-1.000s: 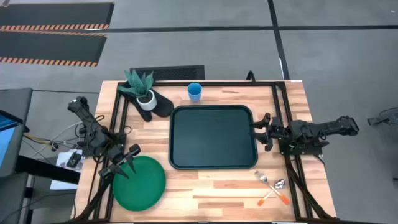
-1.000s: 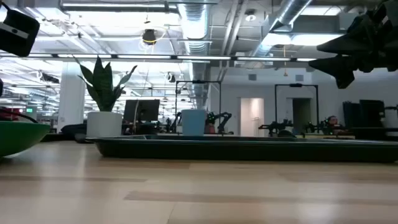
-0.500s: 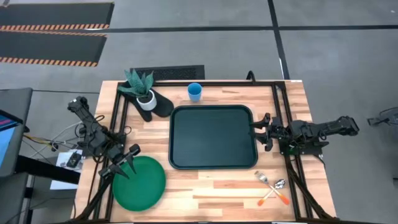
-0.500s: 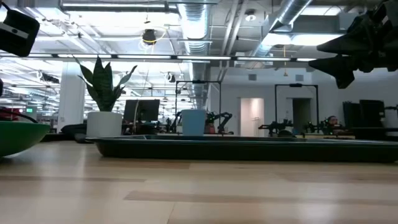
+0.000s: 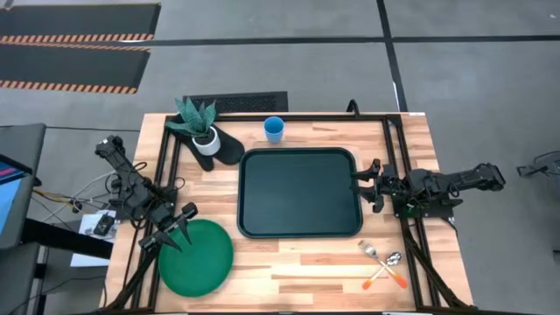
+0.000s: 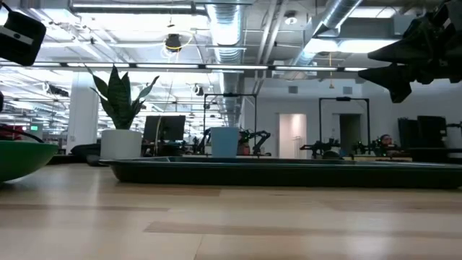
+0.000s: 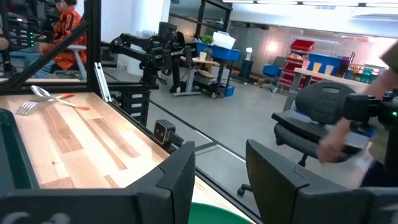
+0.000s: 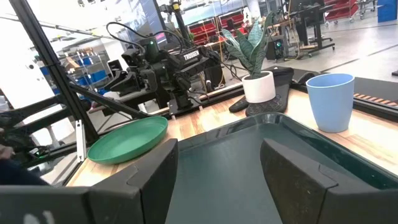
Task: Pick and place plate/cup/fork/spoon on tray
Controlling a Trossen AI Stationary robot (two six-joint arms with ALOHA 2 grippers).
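Landmark: the tray (image 5: 299,192), bare, mid-table; every place below is given from it.
Fork (image 5: 371,251) and spoon (image 5: 386,266): nearest the front edge, off the tray's front right corner, their orange handles crossing. Risk: a pinch at the crossing could lift both or flick one off the table edge, which is close.
Plate (image 5: 196,255): off the tray's front left corner, apart from it, its outer side by the black frame rail. Risk: flat and wide with only a rim to grip; a shallow hold could let it tilt and slip, or push it overboard.
Left gripper (image 5: 178,225): over the plate's tray-far rim, fingers part open, holding nothing. Risk: closing beside the rim, not across it.
Right gripper (image 5: 368,185): just beside the tray's right lip, fingers parted wide, empty. Risk: a low sweep would nudge the tray.
Cup (image 5: 274,129): behind the tray's back lip, upright. Risk: light, tips if knocked.
Potted plant (image 5: 200,129): behind the tray's back left corner, near the cup; leaves may snag an arm.
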